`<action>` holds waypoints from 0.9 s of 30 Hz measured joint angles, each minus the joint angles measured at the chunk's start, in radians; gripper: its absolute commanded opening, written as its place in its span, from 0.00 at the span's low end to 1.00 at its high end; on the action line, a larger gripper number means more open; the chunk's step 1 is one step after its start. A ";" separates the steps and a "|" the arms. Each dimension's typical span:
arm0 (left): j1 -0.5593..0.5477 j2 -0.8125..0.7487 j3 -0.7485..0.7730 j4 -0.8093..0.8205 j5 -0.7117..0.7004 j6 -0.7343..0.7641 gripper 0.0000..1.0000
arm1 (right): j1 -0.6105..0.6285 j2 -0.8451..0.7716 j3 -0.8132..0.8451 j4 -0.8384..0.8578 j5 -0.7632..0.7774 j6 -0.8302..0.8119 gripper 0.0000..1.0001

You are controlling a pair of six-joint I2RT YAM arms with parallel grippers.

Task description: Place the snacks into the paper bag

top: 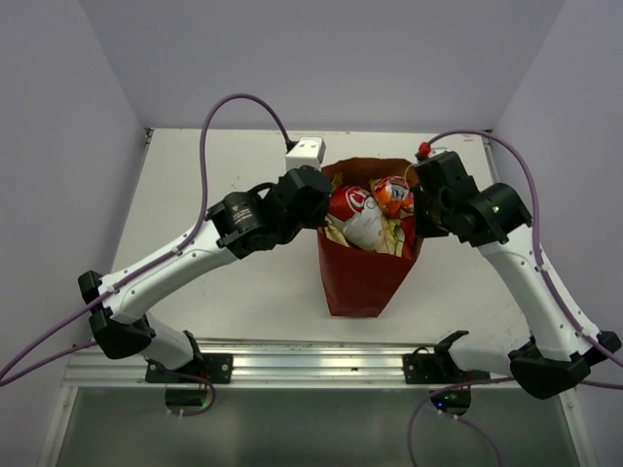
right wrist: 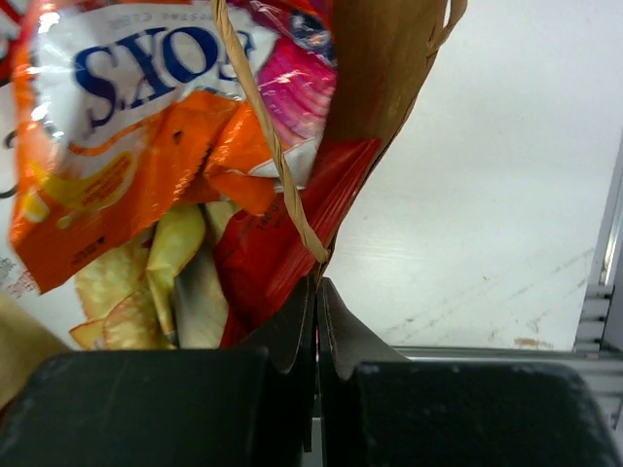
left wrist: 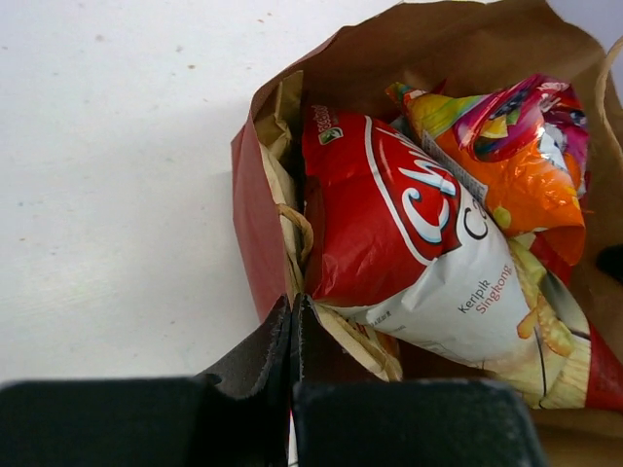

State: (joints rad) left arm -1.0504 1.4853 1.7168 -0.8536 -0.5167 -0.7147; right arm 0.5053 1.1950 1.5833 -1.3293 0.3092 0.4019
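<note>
**A:** What is the left pincer [left wrist: 293,326] doing?

**B:** Its two fingers are pressed together on the rim of the paper bag [left wrist: 255,209], pinching the paper at the bag's left edge. A twine handle [left wrist: 297,232] loops just beyond the fingertips, inside the rim.

**A:** And the right pincer [right wrist: 316,302]?

**B:** It does the same on the opposite edge. The fingers lie flat against each other with the bag's wall caught between them. A second twine handle [right wrist: 261,126] runs down to a spot just ahead of its tips.

**A:** So where does the bag stand?

**B:** It is upright on the white desk [left wrist: 117,195], between the two pincers, with its mouth open upward. Each pincer holds one side of the rim.

**A:** And the snacks [top: 370,206]?

**B:** They are inside the bag, between the pincers, crowding up to the rim. The red-and-white packet [left wrist: 389,229] lies tilted just beyond the left pincer's tips. Past it, farther from that pincer, is the cream-and-orange packet [left wrist: 511,190].

**A:** How does it look from the right pincer's side?

**B:** The orange packet sits above and to the left of the tips, with blue letters on its pale band. The magenta packet [right wrist: 297,88] is tucked behind the second handle, close to the wall that pincer grips.

**A:** What about the rest?

**B:** Some yellowish crinkled foil shows under the orange packet, near the right pincer. I cannot tell which packet it belongs to.
</note>
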 measured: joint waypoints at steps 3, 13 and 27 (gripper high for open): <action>0.010 -0.001 0.000 -0.051 -0.068 0.003 0.00 | 0.098 0.069 0.056 0.015 0.039 -0.005 0.00; 0.128 -0.066 -0.130 -0.055 -0.146 0.051 0.00 | 0.244 0.224 0.064 0.109 0.064 -0.003 0.00; 0.151 -0.111 -0.361 0.100 -0.138 0.077 0.74 | 0.247 0.131 -0.165 0.314 0.048 -0.004 0.43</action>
State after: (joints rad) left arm -0.8989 1.3739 1.3560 -0.7536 -0.6552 -0.6373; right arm 0.7525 1.3258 1.4185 -1.0149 0.3576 0.3981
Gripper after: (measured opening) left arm 0.421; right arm 0.295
